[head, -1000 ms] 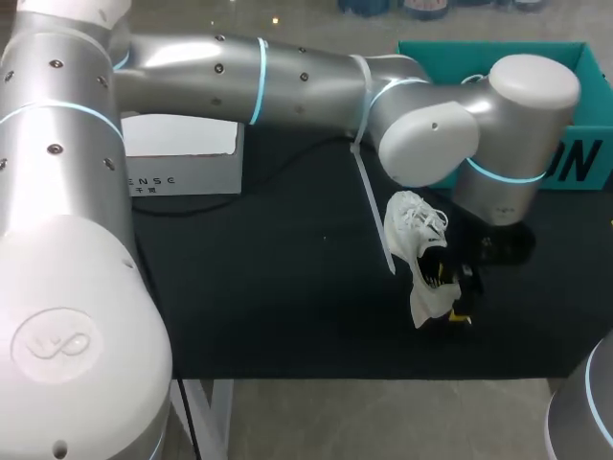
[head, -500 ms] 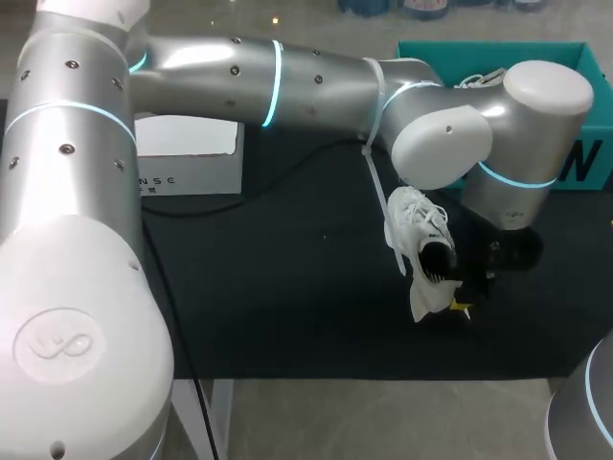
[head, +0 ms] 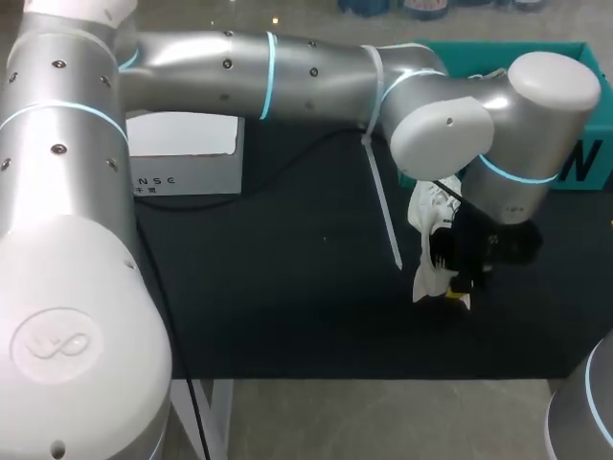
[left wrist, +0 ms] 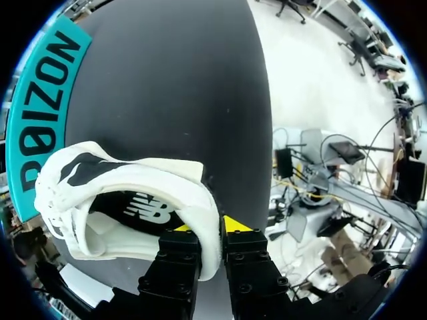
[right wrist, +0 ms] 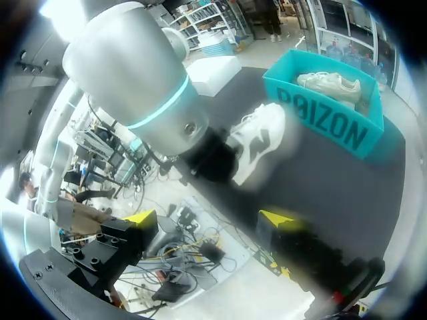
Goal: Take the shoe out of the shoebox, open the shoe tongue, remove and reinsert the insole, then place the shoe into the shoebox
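Between left fingers, the wrist view shows the shoe pinched.

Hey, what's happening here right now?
The left gripper is shut on the heel collar of a white shoe, holding it over the table just outside the teal shoebox. The right gripper is open and empty, off to the side. In the shoebox lies a second shoe.

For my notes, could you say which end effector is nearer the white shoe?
Left. The left end effector is shut on the shoe; the right end effector is open, apart from it.
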`<control>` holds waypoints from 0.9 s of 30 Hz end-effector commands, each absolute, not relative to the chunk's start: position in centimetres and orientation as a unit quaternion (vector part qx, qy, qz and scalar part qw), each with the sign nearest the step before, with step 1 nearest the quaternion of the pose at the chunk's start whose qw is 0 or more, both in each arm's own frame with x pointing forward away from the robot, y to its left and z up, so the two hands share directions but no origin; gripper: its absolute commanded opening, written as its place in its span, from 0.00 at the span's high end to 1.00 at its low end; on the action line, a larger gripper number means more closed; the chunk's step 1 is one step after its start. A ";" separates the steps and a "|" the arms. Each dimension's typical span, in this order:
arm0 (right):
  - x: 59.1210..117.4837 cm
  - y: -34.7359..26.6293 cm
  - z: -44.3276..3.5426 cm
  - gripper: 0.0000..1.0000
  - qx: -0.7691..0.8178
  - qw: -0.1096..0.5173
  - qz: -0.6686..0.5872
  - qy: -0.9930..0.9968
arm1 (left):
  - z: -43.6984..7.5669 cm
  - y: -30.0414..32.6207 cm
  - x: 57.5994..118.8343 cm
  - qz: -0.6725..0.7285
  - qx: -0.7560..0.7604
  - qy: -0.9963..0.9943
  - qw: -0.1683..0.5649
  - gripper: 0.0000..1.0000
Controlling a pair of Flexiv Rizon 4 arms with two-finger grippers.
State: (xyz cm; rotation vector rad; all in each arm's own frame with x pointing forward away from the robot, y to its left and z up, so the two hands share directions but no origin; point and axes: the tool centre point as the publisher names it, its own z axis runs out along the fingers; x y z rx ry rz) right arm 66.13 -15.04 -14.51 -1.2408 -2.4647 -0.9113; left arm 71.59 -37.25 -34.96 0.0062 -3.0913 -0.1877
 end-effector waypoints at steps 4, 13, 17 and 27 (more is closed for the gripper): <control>66.2 -15.0 -14.5 0.00 -0.424 0.118 -0.310 -0.843 | -30.3 -33.2 70.8 -0.064 0.015 -0.998 -0.013 1.00; 66.2 -15.0 -14.5 0.00 -0.424 0.118 -0.310 -0.843 | -28.1 -24.9 74.5 -0.068 -0.006 -0.997 -0.025 1.00; 66.2 -15.0 -14.5 0.00 -0.424 0.118 -0.310 -0.843 | -27.4 -21.6 75.8 -0.096 -0.029 -0.994 -0.042 1.00; 66.2 -15.0 -14.5 0.00 -0.424 0.118 -0.310 -0.843 | -26.4 -16.2 77.6 -0.083 -0.027 -0.995 -0.055 1.00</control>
